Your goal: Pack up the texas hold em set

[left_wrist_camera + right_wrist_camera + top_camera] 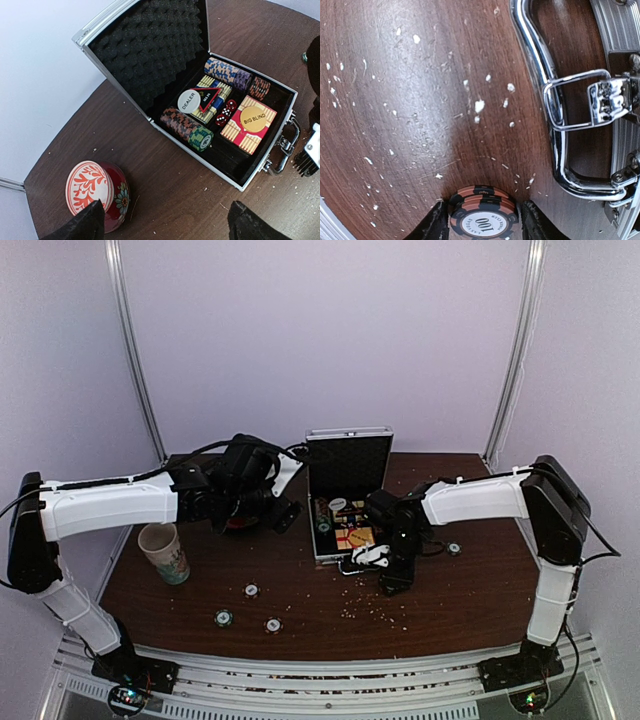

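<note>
The silver case [345,440] stands open at the table's middle, lid upright. In the left wrist view its black tray [235,160] holds rows of chips [186,129], a red-yellow card box [248,125] topped by a yellow disc [254,119], red dice [225,113] and a white dealer button [190,100]. My left gripper [165,227] is open and empty, above the table left of the case [285,512]. My right gripper [483,220] is part open around a small stack of orange-black 100 chips [482,212], low over the table in front of the case's handle [540,90]; it also shows in the top view [392,578].
A red-and-white bowl [97,192] sits by my left fingers. A patterned paper cup [165,552] stands at the left. Loose chips lie at the front [251,590] [222,618] [272,624] and at the right [454,549]. White crumbs [479,106] litter the wood.
</note>
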`<state>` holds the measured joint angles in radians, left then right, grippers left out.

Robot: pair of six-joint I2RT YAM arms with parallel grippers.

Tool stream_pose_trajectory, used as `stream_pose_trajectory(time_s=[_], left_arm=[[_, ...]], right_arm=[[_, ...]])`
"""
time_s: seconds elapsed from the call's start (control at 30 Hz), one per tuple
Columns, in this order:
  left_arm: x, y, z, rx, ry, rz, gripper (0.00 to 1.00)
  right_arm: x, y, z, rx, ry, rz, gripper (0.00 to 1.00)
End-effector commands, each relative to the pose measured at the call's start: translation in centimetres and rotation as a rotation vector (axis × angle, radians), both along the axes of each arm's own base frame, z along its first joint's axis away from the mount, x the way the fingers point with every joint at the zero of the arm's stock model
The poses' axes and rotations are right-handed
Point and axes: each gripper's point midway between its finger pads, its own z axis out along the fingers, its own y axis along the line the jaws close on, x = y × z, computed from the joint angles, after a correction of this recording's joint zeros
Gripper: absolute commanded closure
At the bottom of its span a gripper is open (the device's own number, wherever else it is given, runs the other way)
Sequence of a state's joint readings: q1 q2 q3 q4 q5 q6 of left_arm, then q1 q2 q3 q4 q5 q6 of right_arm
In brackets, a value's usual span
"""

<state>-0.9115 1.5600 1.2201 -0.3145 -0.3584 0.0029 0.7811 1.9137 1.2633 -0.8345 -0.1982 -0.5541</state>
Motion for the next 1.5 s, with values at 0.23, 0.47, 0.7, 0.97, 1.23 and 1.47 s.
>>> stream_pose_trajectory(time_s=[0.23, 0.47, 0.7, 0.97, 1.23, 1.47], left_arm=[[0.2, -0.3, 0.9, -0.011, -0.024, -0.004, 0.13], [0.2, -0.3, 0.8, -0.009, -0.023, -0.002, 0.13], [0.2, -0.4, 0.6, -0.009, -0.02, -0.006, 0.13], [0.2, -0.4, 0.6, -0.007, -0.019, -0.006, 0.13], [0.2, -0.4, 0.7, -0.012, -0.018, -0.008, 0.13], [0.2, -0.4, 0.7, -0.012, -0.018, -0.008, 0.13]], right_arm=[[-2.0, -1.7, -3.4, -0.102, 0.091, -0.012, 0.61], [-1.4, -1.1, -2.4, -0.085, 0.066, -0.013, 0.7], [0.2, -0.3, 1.0, -0.033, -0.005, -0.03, 0.71], [4.1, 0.0, 5.8, 0.053, -0.081, -0.102, 0.71], [10.4, -1.2, 7.4, 0.09, -0.209, -0.219, 0.7], [14.0, -1.2, 7.5, 0.125, -0.289, -0.281, 0.69]])
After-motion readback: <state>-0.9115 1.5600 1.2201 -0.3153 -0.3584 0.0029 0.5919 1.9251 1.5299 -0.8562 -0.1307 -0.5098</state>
